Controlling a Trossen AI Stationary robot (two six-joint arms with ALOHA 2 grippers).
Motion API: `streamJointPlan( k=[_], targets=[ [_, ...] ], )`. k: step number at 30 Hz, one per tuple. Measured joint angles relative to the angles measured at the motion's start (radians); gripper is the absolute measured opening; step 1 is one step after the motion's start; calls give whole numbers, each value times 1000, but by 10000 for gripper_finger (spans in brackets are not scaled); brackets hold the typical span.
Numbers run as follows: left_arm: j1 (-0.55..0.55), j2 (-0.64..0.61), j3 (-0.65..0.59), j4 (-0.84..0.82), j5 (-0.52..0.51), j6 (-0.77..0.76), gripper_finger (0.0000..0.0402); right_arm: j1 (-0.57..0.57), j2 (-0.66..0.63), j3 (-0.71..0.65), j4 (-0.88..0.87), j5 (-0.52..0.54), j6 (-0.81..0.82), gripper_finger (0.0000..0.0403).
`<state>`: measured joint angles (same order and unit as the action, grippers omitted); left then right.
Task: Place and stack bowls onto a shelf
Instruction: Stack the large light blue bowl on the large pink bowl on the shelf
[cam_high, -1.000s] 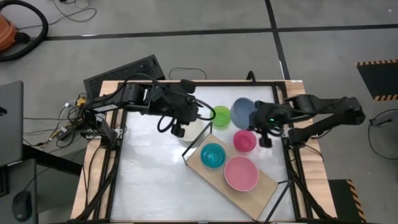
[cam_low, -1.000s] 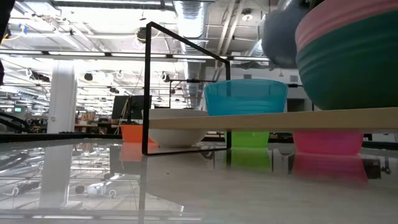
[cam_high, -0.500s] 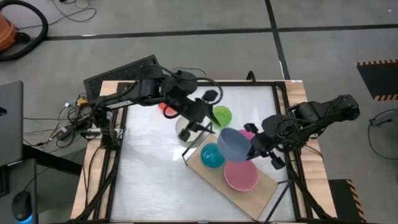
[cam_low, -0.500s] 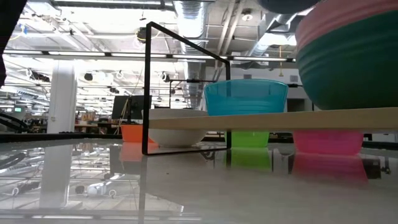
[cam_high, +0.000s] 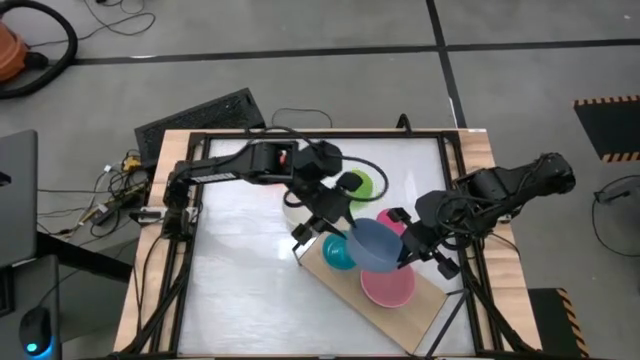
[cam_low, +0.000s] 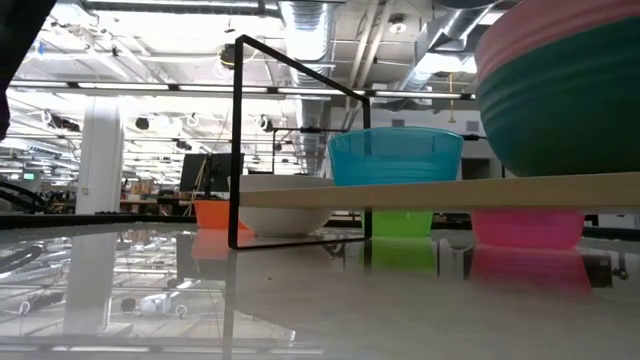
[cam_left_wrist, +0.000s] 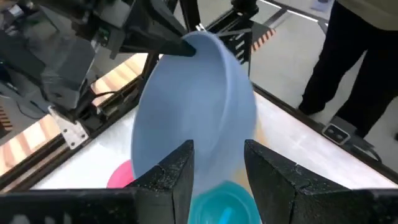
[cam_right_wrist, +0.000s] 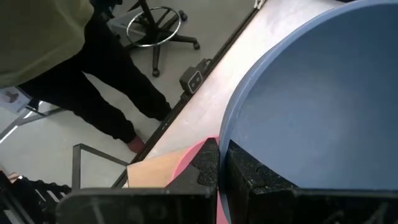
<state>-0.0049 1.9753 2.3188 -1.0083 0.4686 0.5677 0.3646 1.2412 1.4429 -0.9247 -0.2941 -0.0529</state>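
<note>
My right gripper (cam_high: 403, 250) is shut on a blue bowl (cam_high: 375, 245) and holds it tilted above the shelf (cam_high: 415, 300), between the cyan bowl (cam_high: 338, 252) and the pink bowl (cam_high: 388, 285). In the low view the pink bowl (cam_low: 560, 40) sits stacked in a dark green bowl (cam_low: 565, 120) on the shelf board (cam_low: 450, 190). A lime bowl (cam_high: 357, 185) and a magenta bowl (cam_high: 397, 218) stand on the table by the shelf's far side. My left gripper (cam_left_wrist: 217, 168) is open just left of the blue bowl (cam_left_wrist: 199, 106), above the cyan bowl (cam_left_wrist: 224, 199). My right gripper pinches the blue bowl's rim (cam_right_wrist: 225, 140) between its two fingers, one finger on each face of the wall. It comes slanting down from the table's right side. The bowl is lifted clear and tipped on edge above the shelf.
A white bowl (cam_low: 285, 212) and an orange-red bowl (cam_low: 214, 213) stand on the table beyond the shelf's black frame (cam_low: 236, 140). A person's legs (cam_right_wrist: 93, 87) show beside the table. A keyboard (cam_high: 200, 115) lies past the far left corner.
My right gripper has carried the blue bowl from the table's far right toward the near edge and left, over the shelf, tipping it. My left gripper has moved right and toward the near edge, down to the shelf's left end, and has turned about.
</note>
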Motion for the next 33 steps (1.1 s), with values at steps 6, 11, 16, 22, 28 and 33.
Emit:
streamJointPlan(
  k=[6, 11, 16, 22, 28, 33],
  targets=[
    [-12, 41, 0, -11, 8, -19, 128, 3, 8, 0, 16, -26, -4, 29],
    [-27, 63, 2, -7, 44, 2, 123, 4, 9, 0, 16, -36, -1, 29],
    [-40, 69, 6, -8, 74, 43, 68, 4, 8, 0, 24, -39, -5, 29],
    [-43, 75, 5, -13, 87, 53, 10, 3, 8, 0, 15, -53, -15, 29],
    [-56, 75, 5, 12, 22, 67, 1, -15, 7, 2, 71, 24, 33, 102],
    [-59, 76, 5, 17, -84, 71, 1, -49, 0, 0, 93, 39, 61, 201]
  ],
)
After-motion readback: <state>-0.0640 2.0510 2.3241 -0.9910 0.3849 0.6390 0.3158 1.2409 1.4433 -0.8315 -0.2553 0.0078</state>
